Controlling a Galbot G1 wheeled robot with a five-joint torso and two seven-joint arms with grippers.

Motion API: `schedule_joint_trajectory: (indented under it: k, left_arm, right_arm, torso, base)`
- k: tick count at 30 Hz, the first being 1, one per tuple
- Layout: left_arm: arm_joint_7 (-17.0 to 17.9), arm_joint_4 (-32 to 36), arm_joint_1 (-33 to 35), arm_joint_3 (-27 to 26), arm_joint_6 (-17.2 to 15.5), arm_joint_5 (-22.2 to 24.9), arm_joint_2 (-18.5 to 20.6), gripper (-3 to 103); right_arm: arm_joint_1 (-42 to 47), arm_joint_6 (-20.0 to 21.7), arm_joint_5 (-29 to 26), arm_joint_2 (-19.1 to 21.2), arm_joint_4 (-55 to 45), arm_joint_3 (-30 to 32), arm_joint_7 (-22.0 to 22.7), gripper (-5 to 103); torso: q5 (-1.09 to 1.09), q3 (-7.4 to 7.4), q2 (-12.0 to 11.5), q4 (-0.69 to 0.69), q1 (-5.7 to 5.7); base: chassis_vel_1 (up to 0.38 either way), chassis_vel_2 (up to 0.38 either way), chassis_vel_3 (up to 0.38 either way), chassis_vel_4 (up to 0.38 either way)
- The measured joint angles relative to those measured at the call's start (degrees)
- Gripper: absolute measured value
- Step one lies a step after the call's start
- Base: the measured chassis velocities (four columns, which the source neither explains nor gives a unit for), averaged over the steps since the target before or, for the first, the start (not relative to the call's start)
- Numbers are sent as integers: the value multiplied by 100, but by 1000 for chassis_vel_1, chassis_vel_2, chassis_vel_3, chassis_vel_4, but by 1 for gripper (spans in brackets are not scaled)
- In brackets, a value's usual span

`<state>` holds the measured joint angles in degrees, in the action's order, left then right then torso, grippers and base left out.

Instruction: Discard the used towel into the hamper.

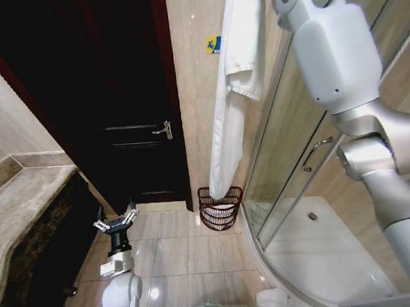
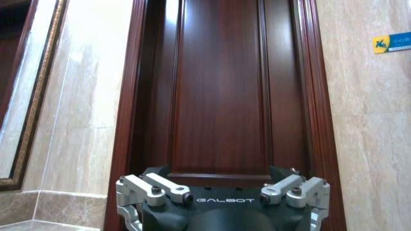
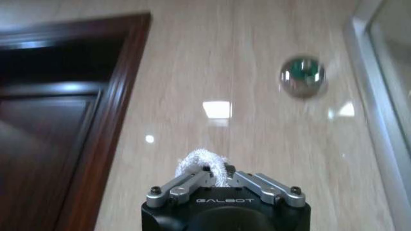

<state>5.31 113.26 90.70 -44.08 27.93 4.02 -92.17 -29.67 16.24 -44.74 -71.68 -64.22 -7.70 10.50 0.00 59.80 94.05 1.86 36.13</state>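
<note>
The towel (image 1: 229, 89), one long white terry cloth, hangs limp straight down from the right pincer (image 3: 215, 180), whose two metal fingers are pinched tight on a fuzzy tuft of it. Far beneath that pincer, one round dark openwork hamper (image 1: 220, 208) stands on the glossy tiled floor (image 1: 176, 256), the cloth's lower end dipping into it. The left pincer (image 1: 116, 220) hovers low, spread wide, holding nothing, facing one dark wooden door (image 2: 222, 86).

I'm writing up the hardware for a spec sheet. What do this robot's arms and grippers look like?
The right arm has glossy white shells joined by rounded silver-grey joint housings. The left arm is white too, ending in a black wrist. The left gripper and the right gripper each have a black body lettered GALBOT in white, with silver metal fingers fastened by dark screws.
</note>
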Motion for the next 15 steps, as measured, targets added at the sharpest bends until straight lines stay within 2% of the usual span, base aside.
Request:
schedule_joint_trajectory:
  k: [9,15]
  left_arm:
    - [21,-27,109,-5,91,-4,-1,100]
    - [27,-101,145,-16,179,-6,0,100]
  right_arm:
    - [875,-201,307,80,-63,149,-137,2]
    - [1670,-314,501,198,-463,287,-191,2]
  torso:
    - [-1,1,0,0,3]
    - [0,1,0,0,2]
  base:
    - [0,0,0,0]
    - [0,0,0,0]
